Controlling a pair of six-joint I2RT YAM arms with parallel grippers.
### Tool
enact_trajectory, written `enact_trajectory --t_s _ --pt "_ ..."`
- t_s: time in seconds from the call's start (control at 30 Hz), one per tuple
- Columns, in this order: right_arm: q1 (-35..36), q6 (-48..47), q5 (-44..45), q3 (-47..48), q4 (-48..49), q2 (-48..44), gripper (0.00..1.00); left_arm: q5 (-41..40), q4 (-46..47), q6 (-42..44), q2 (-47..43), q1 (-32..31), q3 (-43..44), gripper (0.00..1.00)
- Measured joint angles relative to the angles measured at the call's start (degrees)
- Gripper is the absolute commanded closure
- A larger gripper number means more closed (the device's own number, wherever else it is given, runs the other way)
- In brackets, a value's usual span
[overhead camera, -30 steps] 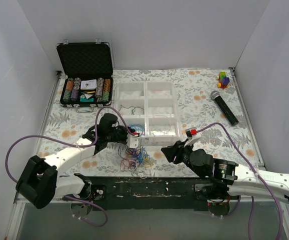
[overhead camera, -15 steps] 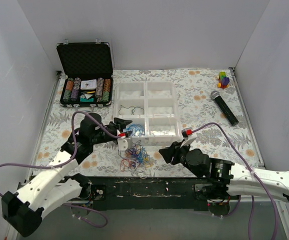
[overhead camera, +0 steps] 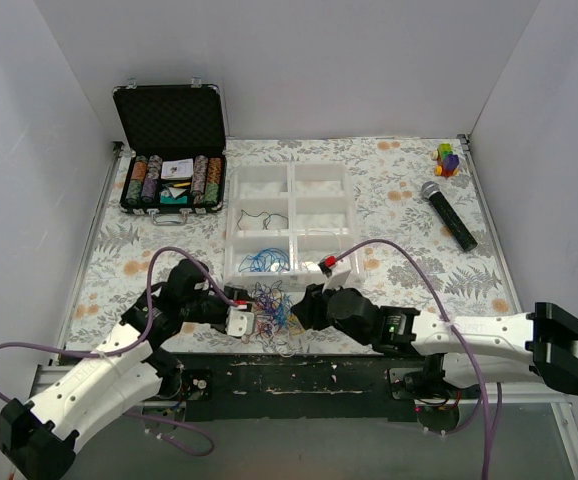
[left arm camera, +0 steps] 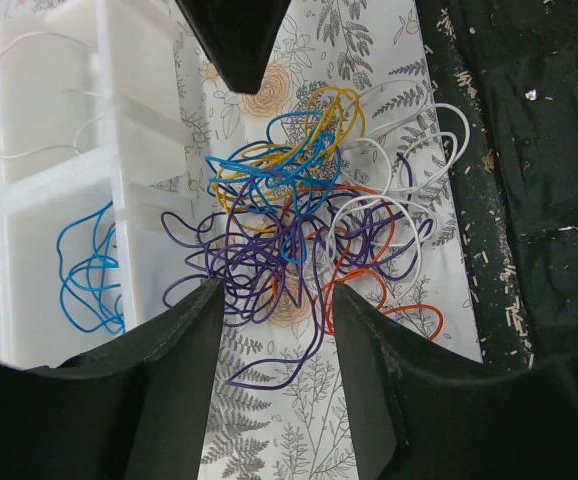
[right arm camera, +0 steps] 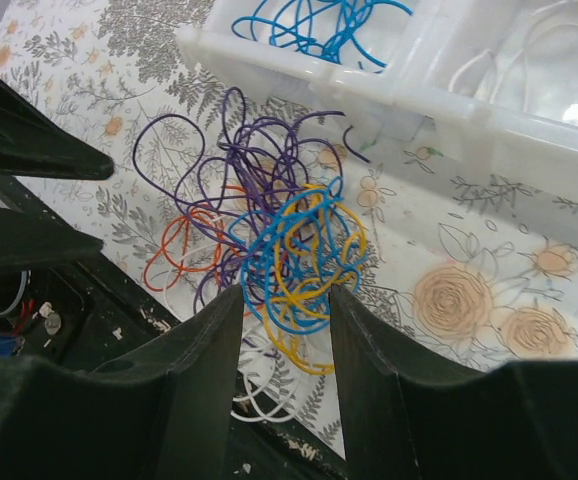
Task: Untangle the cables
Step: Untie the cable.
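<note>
One flowered surface [overhead camera: 399,190] carries everything. Two arms reach in from its near edge, the left arm [overhead camera: 119,360] from the left and the right arm [overhead camera: 449,335] from the right, and their heads face each other across the tangle.

One black case [overhead camera: 172,150] stands open at the far left corner, with rows of chips in its lower half. Beside it is one white tray [overhead camera: 291,190] of six compartments, two across and three deep. One microphone [overhead camera: 448,214] lies well off to the right.

The cables [overhead camera: 269,318] lie as one loose tangle on the surface, between the tray's near wall and the near edge. It shows purple, blue, yellow, orange and white loops, and the strands cannot be counted. The purple loops lie close against the tray wall, which closes off the far side of the tangle.

One bunch of blue cable [overhead camera: 266,262] lies in the near left compartment. White wire [right arm camera: 529,50] lies in the near right one, and a thin dark wire [overhead camera: 264,217] in the middle left.

The left jaws are spread at the tangle's left side with nothing pinched. The right jaws are spread above its right side, also with nothing pinched.

One small coloured block toy [overhead camera: 448,159] sits in the far right corner.
</note>
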Motion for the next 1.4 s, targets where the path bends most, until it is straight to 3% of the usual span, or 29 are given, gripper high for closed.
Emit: enact_trajectory --t_s 0.17,0.37,0.53,0.83,0.9,0.97,1.2,1.4 --pt "-0.11 -0.48 -2.38 3.1 2.91 5.55 0.52 -0.26 5.35 -6.84 3.08 0.0 -1.92 0.54" --pt "-0.11 -0.74 -3.19 3.19 3.82 5.9 0.52 -1.6 12.57 -16.46 11.87 -0.02 -1.9 0.56" --pt "-0.11 -0.87 -3.26 3.19 3.96 5.9 0.52 -3.19 17.09 -20.04 14.05 -0.04 -2.25 0.58" --pt "-0.15 -0.81 -4.31 2.95 5.73 5.9 0.52 -4.68 22.08 -21.53 19.74 -0.61 -2.32 0.68" --pt "-0.15 -0.72 -4.48 2.38 6.29 5.86 0.52 -5.01 22.58 -21.38 20.85 -0.79 -2.32 0.8" --pt "-0.15 -0.68 -4.48 1.95 6.29 5.73 0.52 -5.55 23.17 -20.81 21.75 -1.01 -2.32 1.0" --pt "-0.15 -0.7 -4.66 1.49 6.38 5.44 0.52 -5.97 22.34 -19.78 21.16 -1.33 -1.84 1.0" --pt "-0.2 -0.81 -5.62 1.51 6.73 8.07 0.52 -4.52 17.59 -19.1 14.45 -1.49 2.8 1.0"
